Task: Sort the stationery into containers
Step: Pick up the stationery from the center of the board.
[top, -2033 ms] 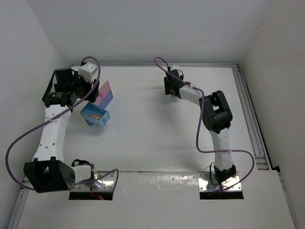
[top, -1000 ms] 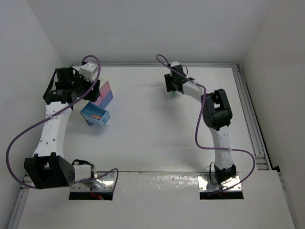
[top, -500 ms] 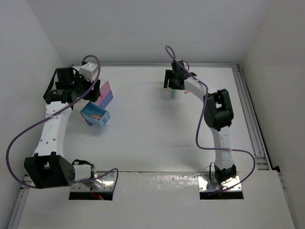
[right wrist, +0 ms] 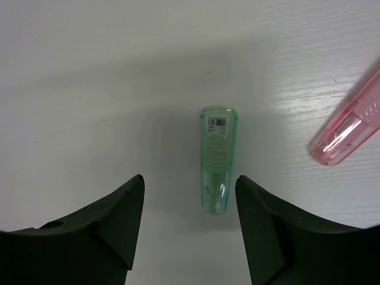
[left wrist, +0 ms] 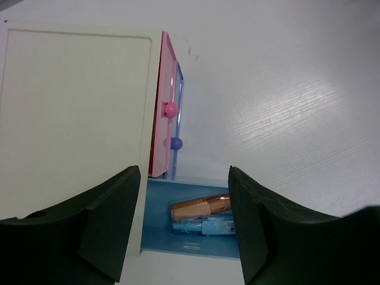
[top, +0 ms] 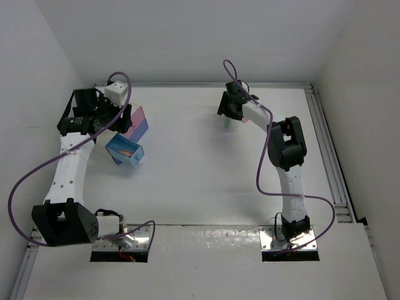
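Right wrist cam: the pink marker piece (right wrist: 349,122) runs off the right edge, so only one rounded end shows. The label on the green marker piece (right wrist: 218,159) is way too tiny to read.

Left wrist cam: the orange piece (left wrist: 200,208) and light-blue piece (left wrist: 202,227) in the blue box (left wrist: 190,189) both vanish behind a finger of the left claw (left wrist: 184,178), and the box's right end is hidden by that finger too. A big off-white panel (left wrist: 71,113) covers the pink box (left wrist: 159,119) except for a thin strip, and I can't tell what the panel is.

Overhead, the green piece is just a smear toward the desk's (top: 200,181) far edge, half under the right claw (top: 227,116).
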### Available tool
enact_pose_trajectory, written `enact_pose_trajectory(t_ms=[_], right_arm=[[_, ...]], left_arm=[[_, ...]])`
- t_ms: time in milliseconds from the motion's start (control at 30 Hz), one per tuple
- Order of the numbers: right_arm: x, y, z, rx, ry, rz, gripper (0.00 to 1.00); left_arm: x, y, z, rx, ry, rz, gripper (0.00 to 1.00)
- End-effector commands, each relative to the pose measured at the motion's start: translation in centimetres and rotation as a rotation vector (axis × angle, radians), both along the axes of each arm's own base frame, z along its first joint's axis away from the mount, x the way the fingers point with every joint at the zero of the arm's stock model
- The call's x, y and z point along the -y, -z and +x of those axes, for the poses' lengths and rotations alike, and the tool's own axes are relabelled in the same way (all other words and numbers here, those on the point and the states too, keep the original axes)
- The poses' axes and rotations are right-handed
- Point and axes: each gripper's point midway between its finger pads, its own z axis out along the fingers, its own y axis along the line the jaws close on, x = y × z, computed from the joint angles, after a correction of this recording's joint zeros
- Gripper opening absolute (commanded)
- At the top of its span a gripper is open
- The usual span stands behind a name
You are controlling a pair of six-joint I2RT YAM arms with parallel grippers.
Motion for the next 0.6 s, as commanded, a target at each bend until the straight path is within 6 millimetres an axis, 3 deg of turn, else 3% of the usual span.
enact_pose_trajectory(t_ms=[0, 433, 500, 567], right_arm=[[0.9, 0.6, 0.1, -0.005, 0.061, -0.031, 0.61], [3.5, 5.6, -2.6, -0.114, 0.057, -0.197, 0.53], [3.3, 6.1, -2.8, -0.125, 0.043, -0.19, 0.5], [3.1, 6.1, -2.6, -0.124, 0.024, -0.183, 0.36]], left_arm=[[-0.1, -0.8, 0.6, 0.033, -0.006, -0.017, 0.67], [0.1, -0.4, 0.2, 0.002, -0.006, -0.033, 0.67], [0.1, -0.2, 0.2, -0.005, -0.008, -0.035, 0.67], [0.0, 0.0, 0.2, -0.013, -0.012, -0.036, 0.67]])
